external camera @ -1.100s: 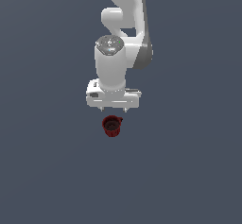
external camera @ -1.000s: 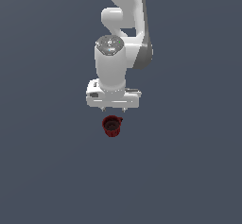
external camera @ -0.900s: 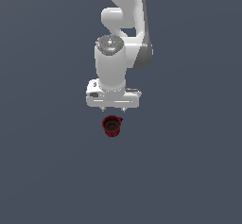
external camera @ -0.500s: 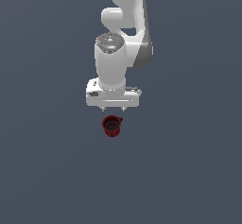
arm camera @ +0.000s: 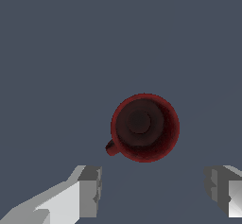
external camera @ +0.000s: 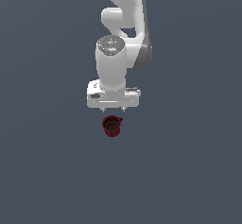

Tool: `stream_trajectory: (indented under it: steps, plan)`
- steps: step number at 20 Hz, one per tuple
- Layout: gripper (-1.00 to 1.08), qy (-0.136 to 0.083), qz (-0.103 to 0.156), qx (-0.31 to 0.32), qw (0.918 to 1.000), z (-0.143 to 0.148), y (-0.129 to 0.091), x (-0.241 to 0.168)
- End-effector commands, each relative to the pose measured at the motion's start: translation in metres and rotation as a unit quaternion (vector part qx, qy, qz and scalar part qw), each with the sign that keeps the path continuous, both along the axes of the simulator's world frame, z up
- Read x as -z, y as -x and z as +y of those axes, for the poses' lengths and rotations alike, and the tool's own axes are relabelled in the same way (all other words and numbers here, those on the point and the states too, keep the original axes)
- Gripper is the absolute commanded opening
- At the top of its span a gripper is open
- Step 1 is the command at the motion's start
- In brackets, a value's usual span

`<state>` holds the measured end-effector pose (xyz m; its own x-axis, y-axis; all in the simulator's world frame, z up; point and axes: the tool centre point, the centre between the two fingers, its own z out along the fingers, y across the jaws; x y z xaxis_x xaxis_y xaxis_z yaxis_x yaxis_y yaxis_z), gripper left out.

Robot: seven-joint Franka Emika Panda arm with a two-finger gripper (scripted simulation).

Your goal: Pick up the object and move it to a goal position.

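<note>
Exterior and wrist views: I see my gripper (external camera: 113, 109) pointing straight down over the grey floor (external camera: 47, 161), its two fingers (arm camera: 90, 192) spread wide apart with nothing between them. The small dark red mug (external camera: 112, 125) stands upright on the floor just below the fingertips, apart from them; in the wrist view the mug (arm camera: 144, 127) shows its dark inside and its tiny side handle (arm camera: 111, 148).
</note>
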<state>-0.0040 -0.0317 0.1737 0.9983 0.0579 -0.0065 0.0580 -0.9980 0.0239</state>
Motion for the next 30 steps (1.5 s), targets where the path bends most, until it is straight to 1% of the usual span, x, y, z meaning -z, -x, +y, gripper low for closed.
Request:
stream_trajectory:
  steps: [1,7,12,16,22,26,30]
  plan:
    - [0.68,0.0,0.0,-0.019,0.9998,0.0,0.001,0.004]
    - [0.68,0.002,-0.002,-0.086,0.9963,0.002,0.003,0.017]
    - [0.68,0.003,-0.004,-0.158,0.9874,0.005,0.006,0.031]
    - [0.68,0.003,-0.005,-0.217,0.9763,0.008,0.009,0.042]
    - [0.68,0.003,-0.008,-0.295,0.9553,0.012,0.013,0.056]
    - [0.68,0.003,-0.01,-0.333,0.9428,0.014,0.015,0.063]
    - [0.68,0.003,-0.011,-0.359,0.9332,0.016,0.017,0.067]
